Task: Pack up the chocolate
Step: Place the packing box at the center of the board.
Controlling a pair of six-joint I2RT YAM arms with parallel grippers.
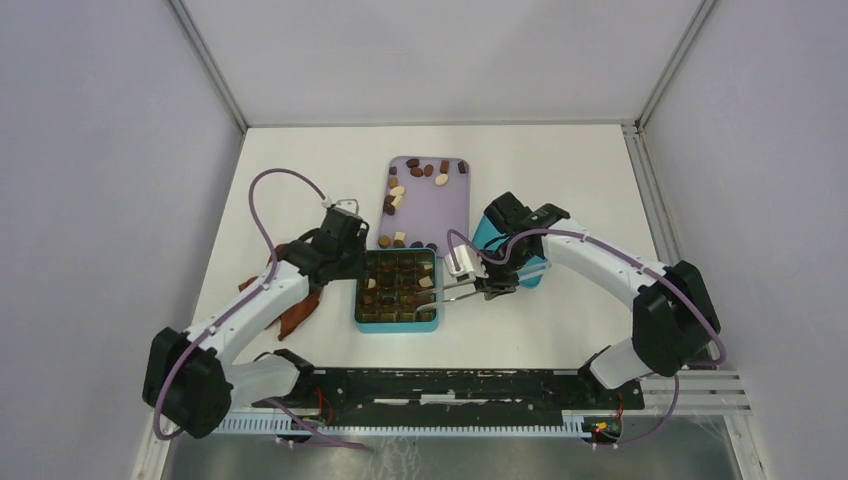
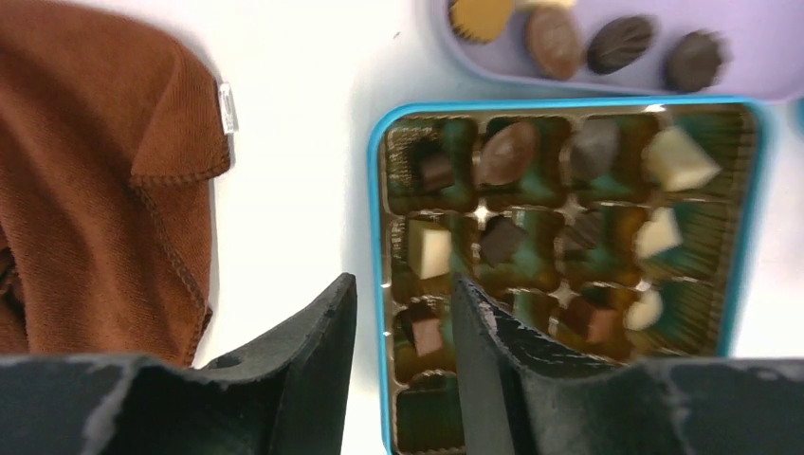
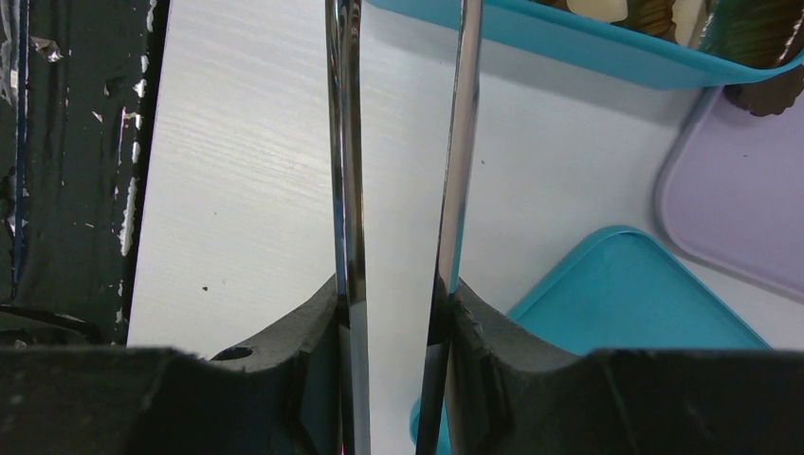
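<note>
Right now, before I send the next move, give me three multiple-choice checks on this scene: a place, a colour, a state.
1. The brown cloth lies: A left of the teal box; B right of it; C inside it.
2. The tray holding loose chocolate is: A green; B lilac; C red.
3. The right gripper is: A open; B shut on metal tongs; C unseen.
Answers: A, cloth beside the box's left wall; B, its bare floor shows lilac; B, both blades sit clamped in it.

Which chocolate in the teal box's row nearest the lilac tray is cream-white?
The blocky cream-white chocolate at the right end in the left wrist view; its three rowmates are darker.
</note>
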